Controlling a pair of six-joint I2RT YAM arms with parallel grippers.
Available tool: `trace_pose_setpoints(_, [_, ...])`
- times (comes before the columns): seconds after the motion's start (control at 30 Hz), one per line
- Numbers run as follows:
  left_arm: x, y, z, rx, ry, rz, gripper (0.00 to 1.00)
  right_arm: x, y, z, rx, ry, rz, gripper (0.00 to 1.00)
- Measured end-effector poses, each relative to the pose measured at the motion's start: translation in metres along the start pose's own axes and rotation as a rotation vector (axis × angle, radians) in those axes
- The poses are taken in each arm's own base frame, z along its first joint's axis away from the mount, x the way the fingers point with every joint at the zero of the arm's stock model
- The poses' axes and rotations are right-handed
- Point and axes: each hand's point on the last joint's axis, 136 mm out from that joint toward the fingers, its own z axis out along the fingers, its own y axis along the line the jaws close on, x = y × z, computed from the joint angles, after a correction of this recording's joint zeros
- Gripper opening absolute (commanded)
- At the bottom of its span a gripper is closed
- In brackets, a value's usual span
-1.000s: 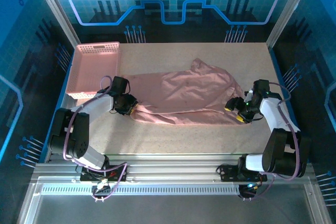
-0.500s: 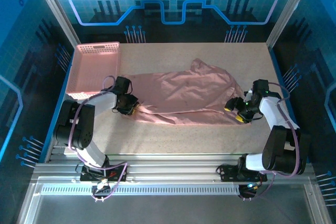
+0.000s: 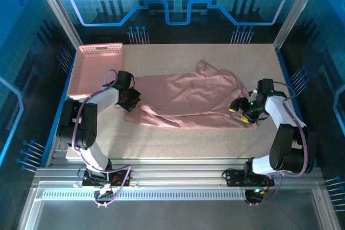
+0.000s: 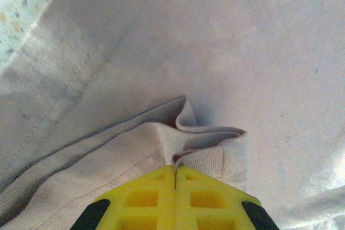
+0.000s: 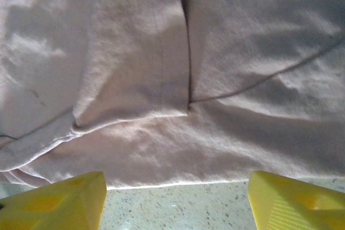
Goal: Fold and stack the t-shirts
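The task looks to be at an early stage. One soft dusty-pink thin-fabric t-shirt (image 3: 188, 100) lies stretched sideways across the middle of the speckled beige counter (image 3: 178, 138). It is rumpled, with loose overlapping layers along its near edge rather than a clean, squared fold. I judge that no tidy fold is finished, and nothing is stacked. The rigid pink plastic lattice basket (image 3: 97, 68) sits at the far left corner, apart from the cloth, with no shirt visible in it.

The left pincer (image 3: 131, 102) is at the t-shirt's left end. In the left wrist view its yellow fingers (image 4: 145, 197) are clenched together, with a small bunched fold of hem caught at their tips, so it is grasping the t-shirt. The right pincer (image 3: 241, 111) is at the right end, released. In the right wrist view its two yellow fingertips (image 5: 54, 197) stand wide apart over bare counter, just beside the near hem, with no fabric between them.

What seems left: a grip on the right end, smoothing the cloth, making the folds, and then stacking.
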Motion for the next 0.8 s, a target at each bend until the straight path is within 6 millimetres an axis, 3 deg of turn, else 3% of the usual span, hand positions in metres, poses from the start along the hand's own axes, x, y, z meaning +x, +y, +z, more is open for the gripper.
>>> trace_pose_setpoints(0.23, [-0.012,0.007,-0.013,-0.021,-0.028,0.022,0.0,-0.011,0.015,0.006,-0.001,0.005,-0.041,0.72])
trace_pose_setpoints(0.5, [-0.015,0.008,-0.024,-0.008,-0.043,0.023,0.0,-0.017,0.019,0.012,0.006,0.014,-0.052,0.72])
trace_pose_setpoints(0.8, [-0.028,0.007,-0.08,0.07,-0.12,0.017,0.0,-0.018,0.016,0.013,0.025,0.009,-0.053,0.75])
